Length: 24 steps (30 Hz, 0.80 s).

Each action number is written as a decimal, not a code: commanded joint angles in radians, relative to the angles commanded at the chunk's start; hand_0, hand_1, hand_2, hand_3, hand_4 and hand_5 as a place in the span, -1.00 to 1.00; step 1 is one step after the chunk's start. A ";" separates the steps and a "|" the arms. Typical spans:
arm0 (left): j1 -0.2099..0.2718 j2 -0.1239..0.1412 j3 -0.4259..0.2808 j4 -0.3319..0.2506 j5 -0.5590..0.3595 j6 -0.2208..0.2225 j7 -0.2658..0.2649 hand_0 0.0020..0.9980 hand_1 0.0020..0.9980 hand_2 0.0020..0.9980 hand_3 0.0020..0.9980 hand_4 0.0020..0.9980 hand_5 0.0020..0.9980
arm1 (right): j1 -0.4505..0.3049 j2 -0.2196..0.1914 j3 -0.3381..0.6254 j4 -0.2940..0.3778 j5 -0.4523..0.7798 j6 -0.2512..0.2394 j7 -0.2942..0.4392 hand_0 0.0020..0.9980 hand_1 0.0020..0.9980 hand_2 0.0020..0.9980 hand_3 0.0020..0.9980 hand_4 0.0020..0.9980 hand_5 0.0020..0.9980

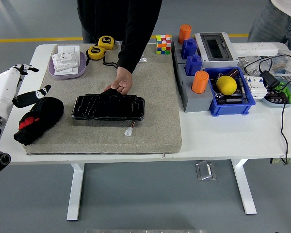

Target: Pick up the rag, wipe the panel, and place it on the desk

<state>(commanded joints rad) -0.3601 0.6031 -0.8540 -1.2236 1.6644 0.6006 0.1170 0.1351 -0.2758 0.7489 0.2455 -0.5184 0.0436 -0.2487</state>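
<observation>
The black rag [39, 119], with a red tag on it, lies bunched at the left end of the grey mat [155, 131]. My left hand [35, 81], white with dark fingertips, comes in from the left edge and hovers just left of and above the rag. Its fingers are spread, and one fingertip [42, 91] reaches close to the rag's top. The glossy black panel [109, 107] lies flat in the middle of the mat. A person's hand [121, 85] in a black sleeve holds the panel's far edge. My right hand does not show.
A purple tray [68, 73] with white items and two yellow tape measures [96, 51] sit at the back left. On the right stand a colour cube [163, 43], a grey box [214, 47], orange cylinders [200, 81], a blue bin [233, 99] with a yellow ball, and cables [282, 121].
</observation>
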 joint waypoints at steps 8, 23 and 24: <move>-0.012 -0.040 0.043 0.104 -0.054 0.019 -0.051 0.14 0.44 0.69 0.41 0.68 -0.17 | 0.003 0.005 0.002 -0.001 0.001 0.001 0.000 0.52 0.14 0.41 0.20 1.00 0.10; -0.047 -0.087 0.090 0.222 -0.085 0.034 -0.077 0.14 0.45 0.70 0.45 0.68 -0.18 | 0.008 0.004 -0.004 0.001 0.010 0.003 0.000 0.52 0.14 0.41 0.20 1.00 0.10; -0.049 -0.091 0.093 0.227 -0.086 0.034 -0.075 0.14 0.45 0.70 0.45 0.68 -0.18 | 0.008 0.005 -0.005 0.001 0.011 0.003 0.001 0.52 0.14 0.41 0.20 1.00 0.10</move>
<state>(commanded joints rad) -0.4093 0.5117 -0.7608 -0.9964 1.5783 0.6341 0.0417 0.1433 -0.2710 0.7440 0.2465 -0.5076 0.0463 -0.2480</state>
